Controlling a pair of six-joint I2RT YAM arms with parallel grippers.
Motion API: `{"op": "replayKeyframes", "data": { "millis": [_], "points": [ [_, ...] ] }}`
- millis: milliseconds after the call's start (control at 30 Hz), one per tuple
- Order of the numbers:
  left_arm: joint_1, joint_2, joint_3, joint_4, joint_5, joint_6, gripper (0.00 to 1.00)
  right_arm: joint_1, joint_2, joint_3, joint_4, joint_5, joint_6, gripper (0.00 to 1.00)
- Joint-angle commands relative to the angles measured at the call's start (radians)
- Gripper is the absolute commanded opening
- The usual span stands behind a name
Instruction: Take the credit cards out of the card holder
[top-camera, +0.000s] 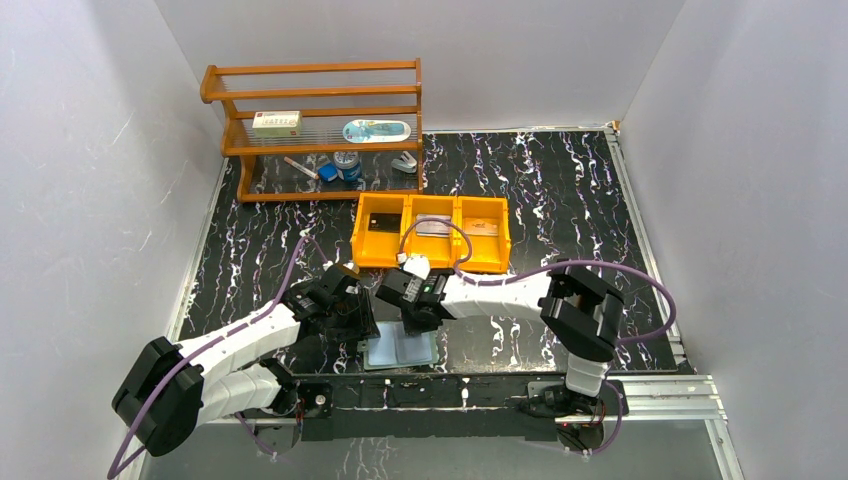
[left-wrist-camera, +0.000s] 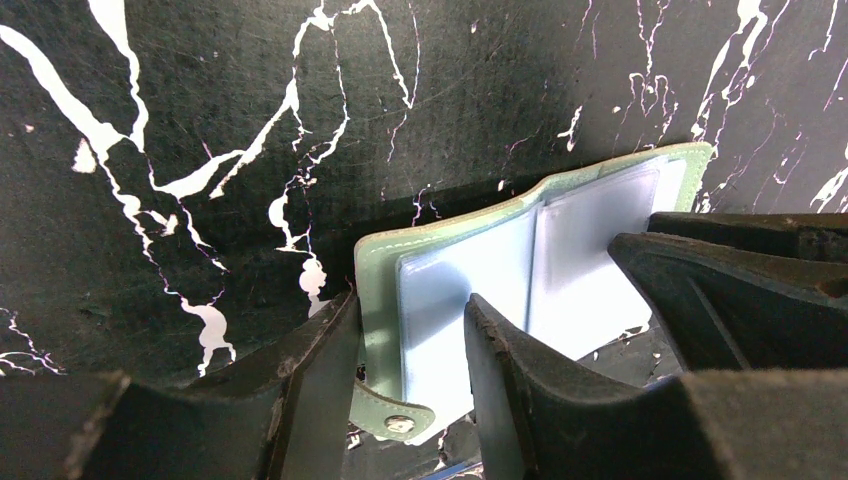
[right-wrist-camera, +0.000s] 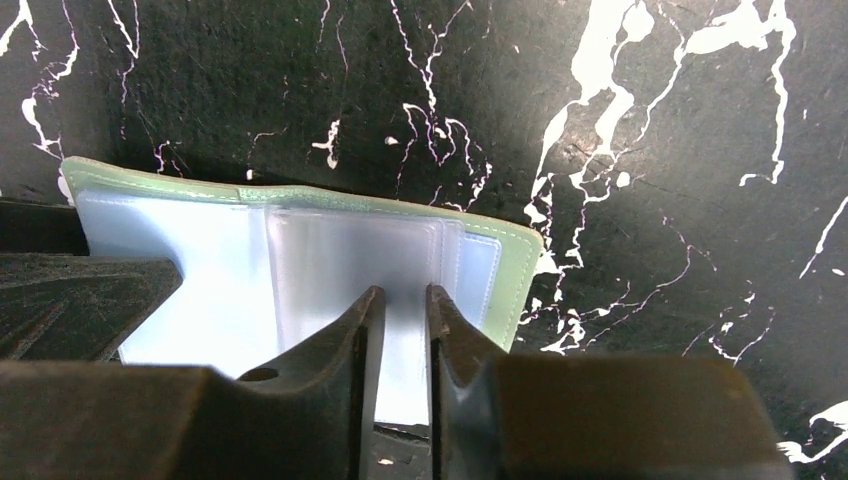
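Left claw (left-wrist-camera: 410, 305) spread astride card holder (left-wrist-camera: 560, 260) edge, right claw (right-wrist-camera: 403, 292) narrow over pocket (right-wrist-camera: 340, 250), pinch unclear

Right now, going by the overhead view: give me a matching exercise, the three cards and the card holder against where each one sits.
Things:
1. black card
2. grey card
3. tan card
4. card holder

Places:
A. middle compartment of the orange tray
B. lying open on the table, outside the tray
C. right compartment of the tray
D. left compartment of the tray

Pairs: 1-D, 2-A, 3-C, 4-B.
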Motion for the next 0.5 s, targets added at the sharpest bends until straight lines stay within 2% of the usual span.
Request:
{"op": "replayKeyframes", "data": {
  "millis": [0, 133, 233, 467],
  "points": [
    [-0.007, 0.011, -0.016, -0.018, 0.02, 0.009, 0.41, 0.018, -0.015, 0.019, 0.051, -0.004, -0.005, 0.27],
    [-0.008, 0.012, -0.018, -0.017, 0.02, 0.009, 0.4, 0.018, -0.087, -0.043, 0.197, -0.076, -0.002, 0.2],
    [-0.008, 0.008, -0.019, -0.017, 0.021, 0.012, 0.41, 0.018, -0.132, -0.08, 0.256, -0.079, 0.023, 0.08],
    [-0.008, 0.004, -0.02, -0.017, 0.015, 0.009, 0.41, 0.016, -0.218, -0.102, 0.284, -0.057, 0.038, 0.05]
  ]
}}
